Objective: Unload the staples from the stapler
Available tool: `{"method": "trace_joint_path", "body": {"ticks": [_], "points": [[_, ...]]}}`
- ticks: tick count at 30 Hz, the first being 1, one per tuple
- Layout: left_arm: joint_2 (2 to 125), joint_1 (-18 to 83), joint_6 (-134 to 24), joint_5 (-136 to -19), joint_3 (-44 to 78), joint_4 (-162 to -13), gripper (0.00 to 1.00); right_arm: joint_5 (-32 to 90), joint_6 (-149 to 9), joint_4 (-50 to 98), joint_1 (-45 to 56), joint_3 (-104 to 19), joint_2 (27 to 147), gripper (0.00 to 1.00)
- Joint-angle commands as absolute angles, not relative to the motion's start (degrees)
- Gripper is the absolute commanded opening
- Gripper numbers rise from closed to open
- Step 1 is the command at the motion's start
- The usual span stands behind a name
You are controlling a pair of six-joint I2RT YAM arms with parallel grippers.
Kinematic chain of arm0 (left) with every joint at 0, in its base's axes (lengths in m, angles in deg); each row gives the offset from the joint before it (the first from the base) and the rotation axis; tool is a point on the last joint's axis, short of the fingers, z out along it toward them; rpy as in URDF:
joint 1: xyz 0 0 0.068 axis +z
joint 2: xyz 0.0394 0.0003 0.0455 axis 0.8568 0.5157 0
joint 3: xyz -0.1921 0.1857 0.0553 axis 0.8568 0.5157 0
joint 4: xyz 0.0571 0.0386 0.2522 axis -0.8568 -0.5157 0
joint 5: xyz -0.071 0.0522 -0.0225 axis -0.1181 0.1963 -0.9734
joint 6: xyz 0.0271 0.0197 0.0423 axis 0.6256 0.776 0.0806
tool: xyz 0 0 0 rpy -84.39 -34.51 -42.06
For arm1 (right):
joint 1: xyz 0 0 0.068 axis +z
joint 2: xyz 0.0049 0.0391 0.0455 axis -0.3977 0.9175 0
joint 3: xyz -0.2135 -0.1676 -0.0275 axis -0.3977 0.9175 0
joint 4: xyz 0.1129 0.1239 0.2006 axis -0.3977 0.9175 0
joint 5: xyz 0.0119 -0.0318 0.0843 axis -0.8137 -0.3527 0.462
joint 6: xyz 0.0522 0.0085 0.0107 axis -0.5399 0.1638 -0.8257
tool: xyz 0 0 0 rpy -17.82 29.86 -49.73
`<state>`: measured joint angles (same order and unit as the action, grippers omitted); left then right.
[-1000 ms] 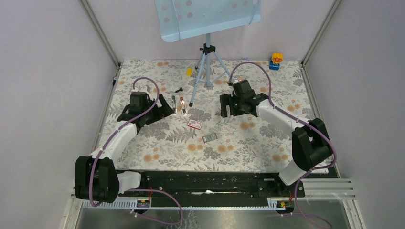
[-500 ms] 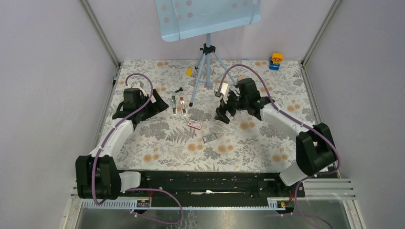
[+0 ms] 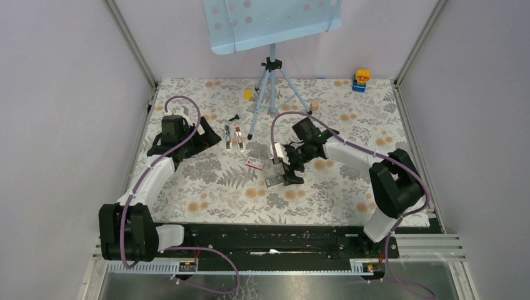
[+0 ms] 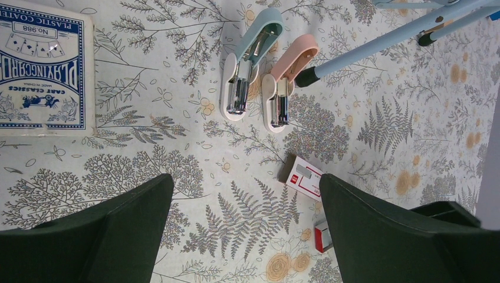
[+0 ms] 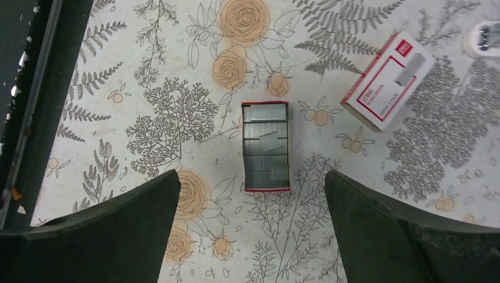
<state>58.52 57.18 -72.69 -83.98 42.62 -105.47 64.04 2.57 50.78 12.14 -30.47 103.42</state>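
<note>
Top view: right gripper (image 3: 287, 175) over staple tray (image 3: 275, 182), staplers (image 3: 232, 137) well apart at its 10 o'clock. Left wrist: left gripper (image 4: 246, 188) spread, staplers at 12 o'clock — tripod foot (image 4: 306, 76) beside could snag. Right wrist: jaws spread — descent may scatter staples (image 5: 266, 146)

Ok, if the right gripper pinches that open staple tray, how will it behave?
The staple tray looks like thin card, so its walls would probably buckle under a firm pinch. It is open-topped with one strip lying askew, so tilting could spill staples. Packed with metal, it is likely heavy for its size.
</note>
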Motion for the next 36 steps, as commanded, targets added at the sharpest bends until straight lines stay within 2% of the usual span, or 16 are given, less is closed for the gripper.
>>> {"method": "trace_joint_path", "body": {"ticks": [1, 7, 15, 22, 29, 36], "points": [[57.66, 57.44, -71.67, -84.26, 41.51, -103.14, 0.99, 63.55, 7.27, 51.67, 13.53, -32.02, 106.45, 1.0], [57.17, 57.63, -71.94, -84.71, 41.69, -102.91, 0.99, 59.75, 7.99, 54.79, 15.25, -36.08, 111.46, 0.97], [57.39, 57.85, -72.26, -84.79, 41.93, -102.88, 0.99, 53.31, 5.1, 47.48, 17.16, -33.74, 112.98, 0.94], [57.55, 58.02, -72.33, -84.88, 41.95, -102.89, 0.99, 52.13, 6.84, 54.58, 17.18, -38.01, 116.81, 0.9], [57.95, 58.49, -72.69, -85.3, 41.95, -102.79, 0.99, 49.57, 7.24, 56.88, 17.17, -38.68, 118.11, 0.79], [58.13, 58.6, -72.87, -85.76, 42.03, -102.62, 0.99, 48.14, 6.43, 55.72, 17.17, -36.64, 116.88, 0.72]]}}
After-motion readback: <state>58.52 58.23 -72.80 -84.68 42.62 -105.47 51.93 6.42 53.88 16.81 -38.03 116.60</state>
